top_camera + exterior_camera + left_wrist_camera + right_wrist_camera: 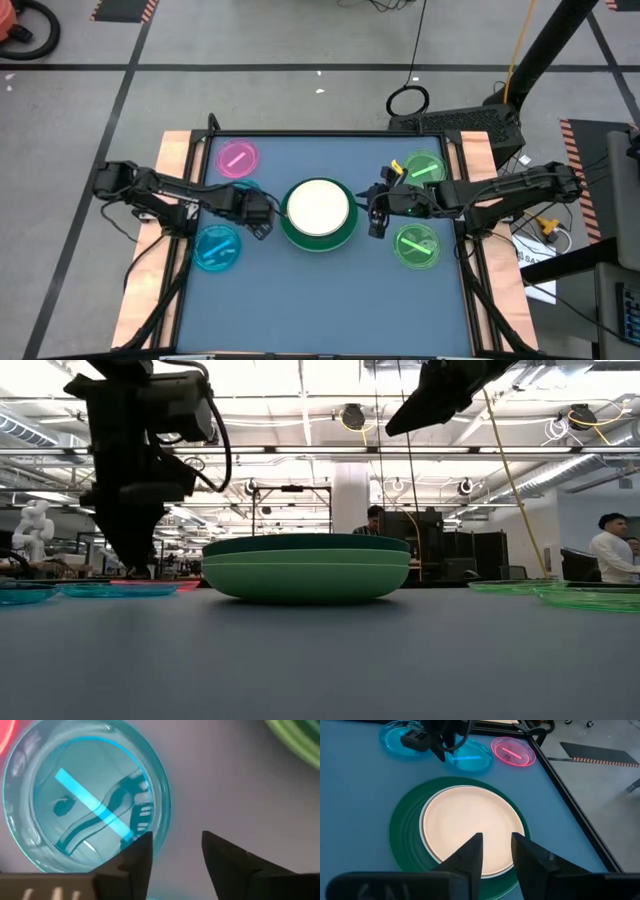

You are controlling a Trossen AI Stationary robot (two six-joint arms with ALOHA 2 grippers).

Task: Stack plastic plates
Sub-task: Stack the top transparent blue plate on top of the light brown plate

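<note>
As you look across the blue counter (320, 290) from its near edge, you meet first the translucent blue plastic plate (216, 248) at near left and a translucent green plastic plate with a pale stripe (417, 246) at near right. Between them, at the counter's middle, the stack stands: a round cream plate (319, 206) lies on top of the large dark green plates (322, 236); the low view shows a lighter green one under a darker one. Your left claw (262, 216) hangs just left of that stack, its fingers (131, 862) a little apart and holding nothing, above a second blue striped plate (85, 795). Your right claw (377, 211) sits just right of the stack, pointing at the cream plate, fingers (467, 856) narrowly apart and empty. Farther back you find a translucent pink plate with a stripe (236, 159) at far left and another green striped plate (424, 168) at far right.
</note>
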